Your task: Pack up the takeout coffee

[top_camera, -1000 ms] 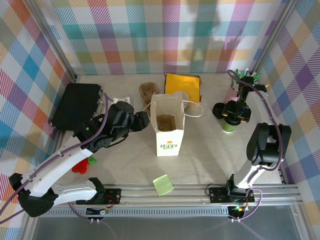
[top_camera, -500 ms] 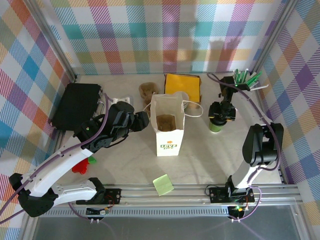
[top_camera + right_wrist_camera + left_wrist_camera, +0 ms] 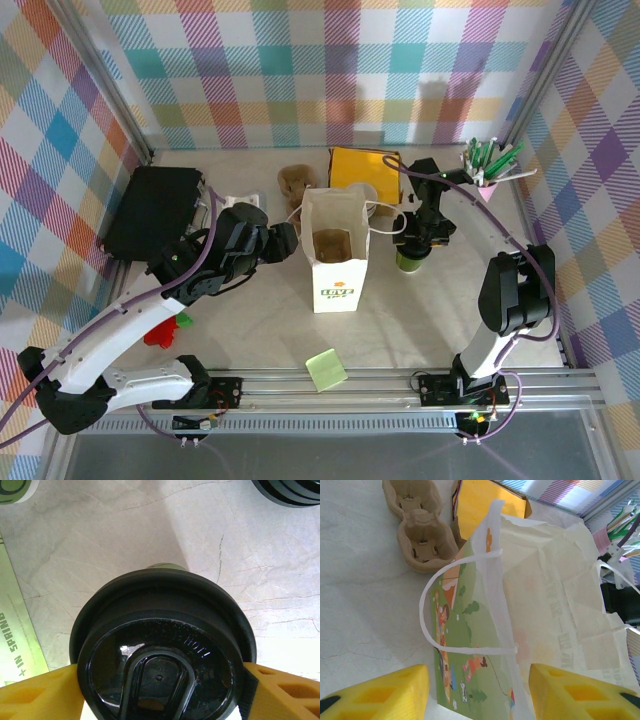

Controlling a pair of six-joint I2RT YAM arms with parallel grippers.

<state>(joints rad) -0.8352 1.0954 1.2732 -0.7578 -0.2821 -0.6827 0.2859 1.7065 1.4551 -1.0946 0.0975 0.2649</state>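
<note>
1. The right gripper was around the takeout coffee. In the wrist view its yellow fingers reached the black lid's rim from both sides.
2. From above, the cup stood at about 3 o'clock of the white paper bag, just beside it. One loop handle lay between the two. I could not tell whether the cup's green base rested on the table or hung just above it.
3. The left gripper sat at 9 o'clock of the bag, close to its side. Its jaws were partly open and gripped nothing, with the bag's printed face in the gap between them.
4. The bag stood upright and open-mouthed, with something brown inside.
5. A brown pulp carrier lay at 11 o'clock of the bag, and a yellow envelope at 1 o'clock.
6. A pink cup of pens stood at 2 o'clock of the coffee, well apart.
7. A green note lay at 6 o'clock of the bag, near the table's front rail.
</note>
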